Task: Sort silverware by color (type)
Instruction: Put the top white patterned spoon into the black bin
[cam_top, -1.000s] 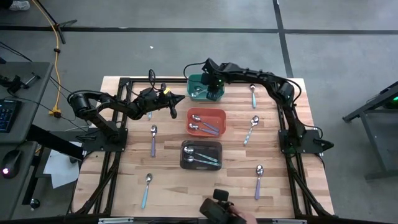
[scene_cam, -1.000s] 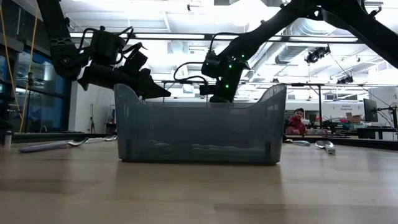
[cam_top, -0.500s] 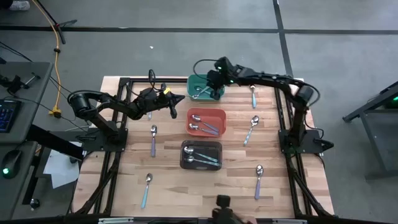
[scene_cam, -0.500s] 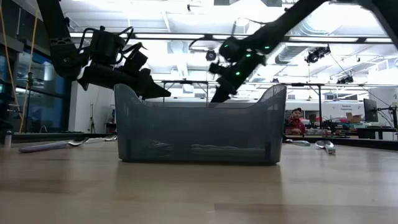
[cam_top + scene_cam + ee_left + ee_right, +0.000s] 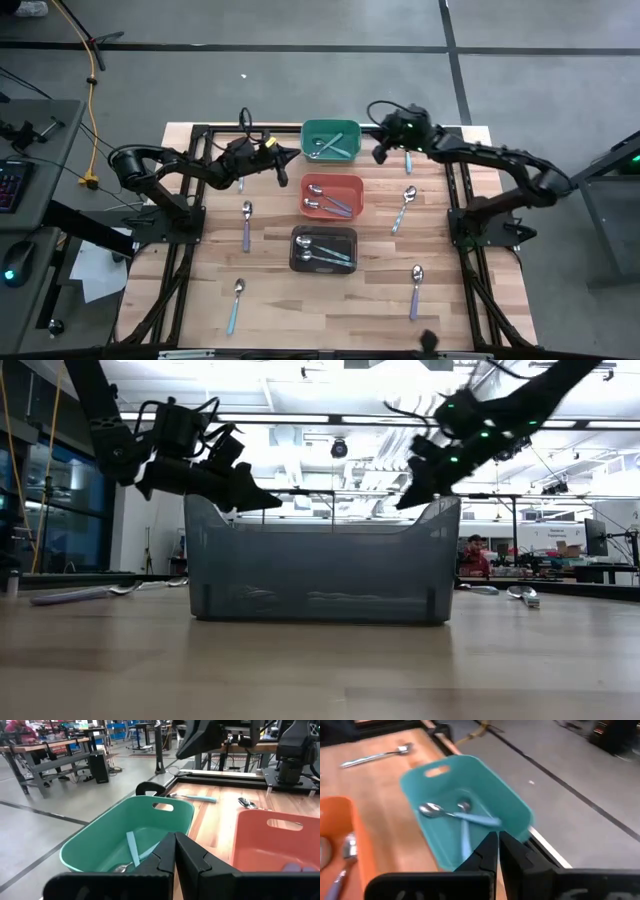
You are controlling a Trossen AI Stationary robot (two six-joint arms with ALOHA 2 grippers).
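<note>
The silverware is small spoons with silver bowls and pastel handles. Two lie crossed in the green bin (image 5: 331,141) (image 5: 465,815), others lie in the red bin (image 5: 333,195) and the black bin (image 5: 323,248). Loose spoons lie flat on the table: lavender-handled ones (image 5: 246,225) (image 5: 415,290) and blue-handled ones (image 5: 236,305) (image 5: 403,208) (image 5: 407,155). My left gripper (image 5: 287,167) (image 5: 175,851) hovers shut, left of the green and red bins. My right gripper (image 5: 380,152) (image 5: 497,851) hovers shut, just right of the green bin, holding nothing.
The three bins stand in a row down the table's middle, green farthest, black nearest. One more spoon (image 5: 243,122) lies at the far left by the black frame rail. Bare wood shows on both sides of the bins. A person sits in the room beyond (image 5: 478,557).
My right gripper has drawn back out of the green bin, going up and toward the table's right edge, and has tipped from pointing down to a shallow slant. The spoons in the green bin, hidden under it before, now show.
</note>
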